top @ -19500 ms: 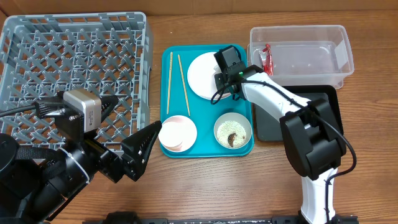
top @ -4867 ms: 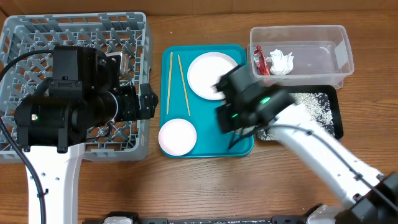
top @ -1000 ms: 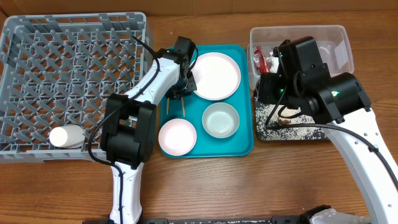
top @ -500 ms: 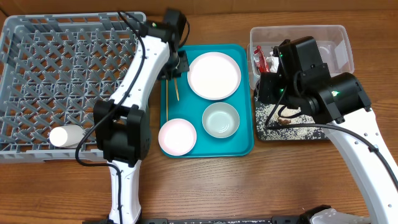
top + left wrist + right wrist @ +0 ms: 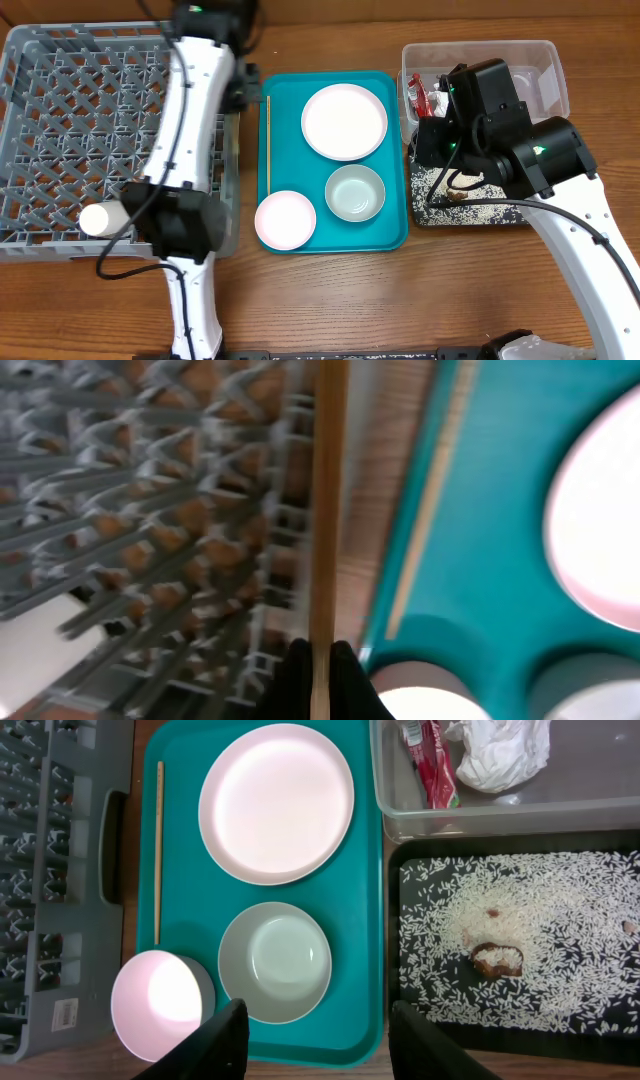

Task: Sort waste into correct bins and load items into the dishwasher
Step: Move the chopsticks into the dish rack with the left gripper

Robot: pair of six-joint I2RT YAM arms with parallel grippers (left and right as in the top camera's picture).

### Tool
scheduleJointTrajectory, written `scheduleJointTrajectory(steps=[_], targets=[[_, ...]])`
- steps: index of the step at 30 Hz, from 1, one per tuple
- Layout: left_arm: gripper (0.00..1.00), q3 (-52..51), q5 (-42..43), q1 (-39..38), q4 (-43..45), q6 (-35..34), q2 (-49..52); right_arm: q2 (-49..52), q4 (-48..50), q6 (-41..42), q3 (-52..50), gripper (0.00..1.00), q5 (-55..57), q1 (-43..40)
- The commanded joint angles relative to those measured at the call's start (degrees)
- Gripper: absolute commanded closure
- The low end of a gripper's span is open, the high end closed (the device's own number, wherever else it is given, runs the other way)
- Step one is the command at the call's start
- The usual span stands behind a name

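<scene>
Wooden table [image 5: 330, 300], rack [image 5: 60, 120] at left edge: left gripper [image 5: 320, 663] pinches 1 chopstick [image 5: 327, 510]; right gripper [image 5: 320, 1045] gaping, empty. Being thin, it may slip through the lattice.

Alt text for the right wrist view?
Seen from above past the open right gripper: a teal tray holding a white-pink plate, pale green bowl, pink dish and one chopstick. To its right, a clear tub holds a red wrapper and tissue; a black tray holds rice grains.
</scene>
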Motion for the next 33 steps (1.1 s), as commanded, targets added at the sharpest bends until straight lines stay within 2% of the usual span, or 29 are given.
scheduleJointTrajectory(steps=[1, 4, 13, 19, 25, 33], targets=[[0.96, 0.8, -0.9, 4.4, -0.7, 3.3, 0.4, -0.1, 0.3, 0.1, 0.7, 0.53, -0.3, -0.2], [0.95, 0.2, 1.7, 6.3, -0.1, 7.0, 0.4, -0.1, 0.6, 0.1, 0.7, 0.53, -0.3, -0.2], [0.93, -7.8, -1.4, 5.5, 5.3, 15.3, 0.4, -0.1, 1.2, 0.1, 0.8, 0.53, -0.3, -0.2], [0.93, -15.3, -3.1, 5.6, 8.9, 15.4, 0.4, -0.1, 1.2, 0.1, 0.7, 0.53, -0.3, -0.2], [0.88, -20.3, 0.7, 5.1, 13.6, 15.6, 0.4, -0.1, 1.6, 0.1, 0.8, 0.53, -0.3, -0.2], [0.88, -22.4, 0.7, 5.2, 14.6, 12.2, 0.1, -0.1, 1.8, 0.1, 0.7, 0.53, -0.4, -0.2]])
